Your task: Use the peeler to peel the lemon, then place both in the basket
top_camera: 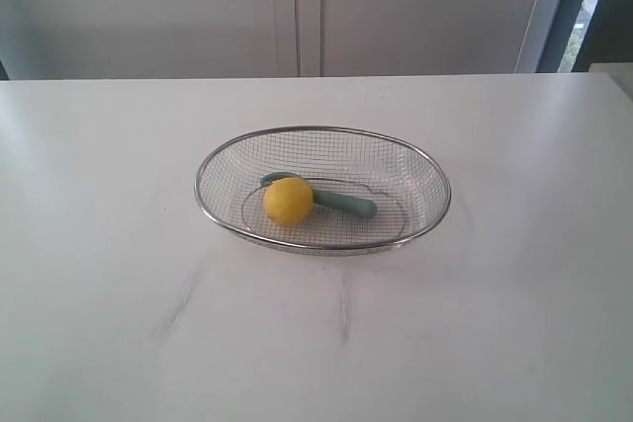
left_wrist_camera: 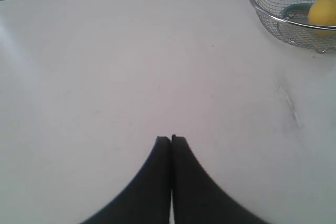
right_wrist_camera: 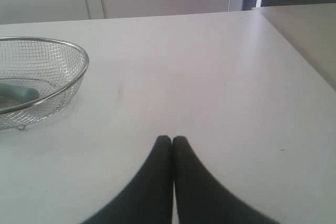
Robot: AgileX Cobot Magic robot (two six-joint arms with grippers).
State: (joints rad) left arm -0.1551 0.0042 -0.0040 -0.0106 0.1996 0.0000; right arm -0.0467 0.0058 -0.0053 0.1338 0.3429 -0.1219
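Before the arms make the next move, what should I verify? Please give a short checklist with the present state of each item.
1. Lemon inside the basket: ok.
2. Peeler inside the basket, partly hidden by the lemon: ok.
3. Left gripper shut, holding nothing, over bare table: ok.
4. Right gripper shut, holding nothing, away from the basket: ok.
5. Lemon peeled: no.

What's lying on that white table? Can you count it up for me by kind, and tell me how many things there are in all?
Small round yellow lemon: 1
Slim peeler with pale teal-green handle: 1
Oval silver wire-mesh basket, holding the other two: 1
Total: 3
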